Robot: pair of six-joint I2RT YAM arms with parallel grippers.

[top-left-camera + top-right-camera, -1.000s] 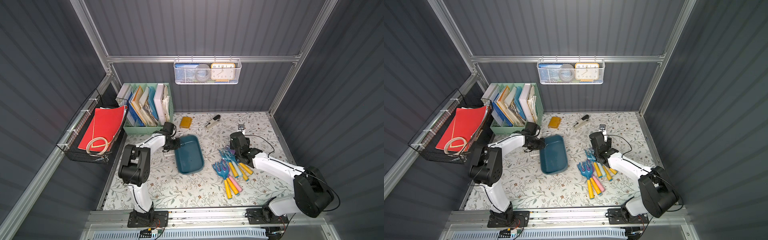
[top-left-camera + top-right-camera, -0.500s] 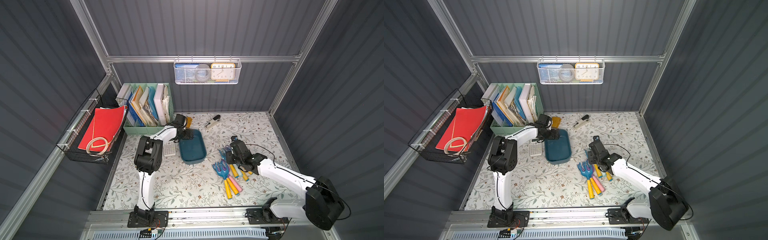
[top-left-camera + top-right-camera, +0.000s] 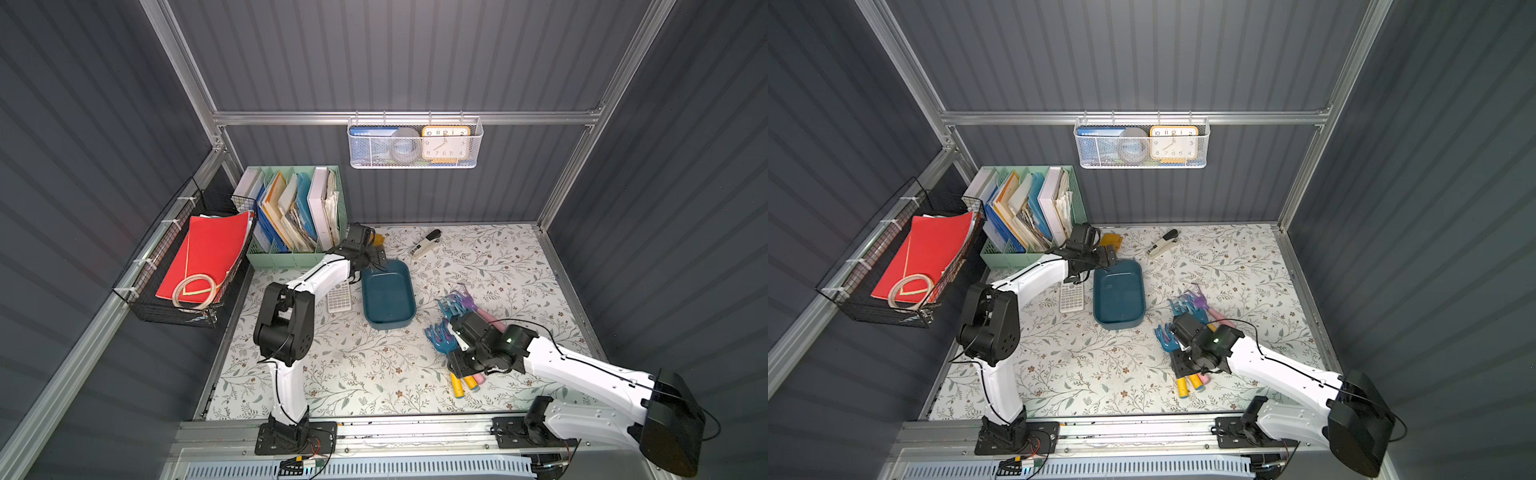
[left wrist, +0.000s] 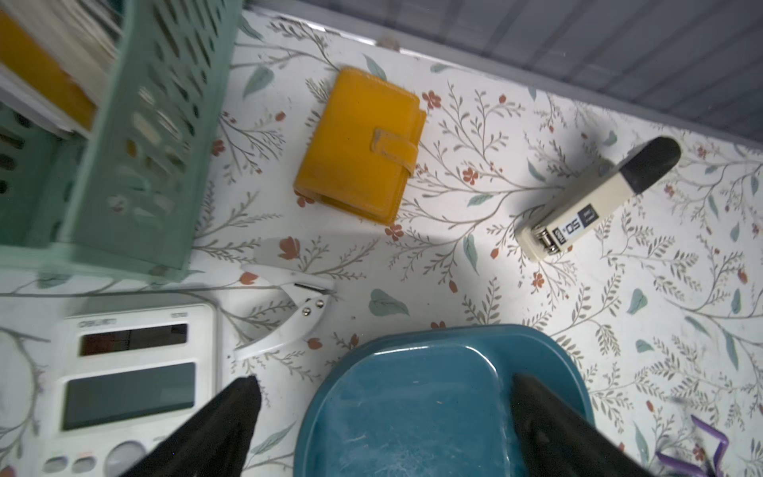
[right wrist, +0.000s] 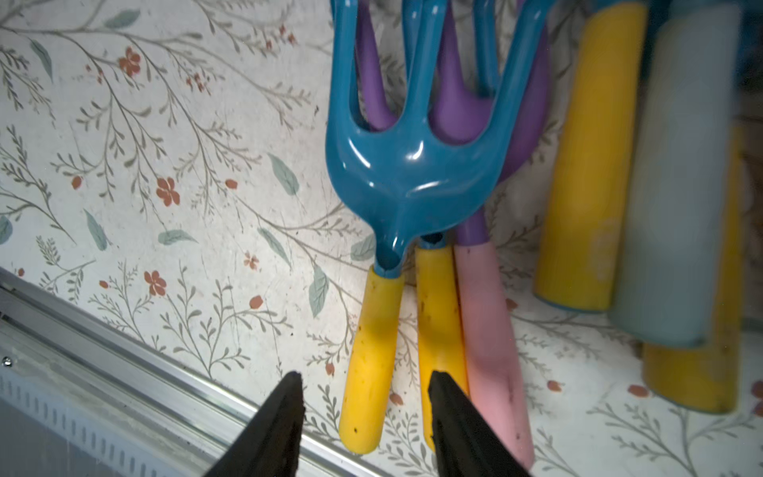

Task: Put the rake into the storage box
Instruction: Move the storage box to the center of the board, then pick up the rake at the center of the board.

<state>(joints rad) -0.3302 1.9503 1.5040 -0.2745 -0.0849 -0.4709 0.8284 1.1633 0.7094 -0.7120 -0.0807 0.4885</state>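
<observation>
Right pincer (image 5: 365,388) spread, empty, straddling yellow handle of glossy teal-pronged plastic rake (image 5: 406,173). Risk: closing jaws snag neighbouring yellow-handled tool (image 5: 439,314), lifting both or twisting rake.

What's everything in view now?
storage box: one, dark teal, mid table.
rake: one, blue head, yellow handle, tool pile's box-side edge.
other garden tools: several, blue, purple, yellow, pink, right of the box.
calculator: one, white, left of the box.
hole punch: one, white, beside the calculator.
file holder: one, mint green, back left.
wallet: one, yellow, by the file holder.
stapler: one, cream and black, table's back.
mesh basket: one, white, back wall, holding a clock.
wire basket: one, black, left wall.
left fingers: two, black, open over the box's rim.
right fingers: two, black, open astride the rake's handle.
</observation>
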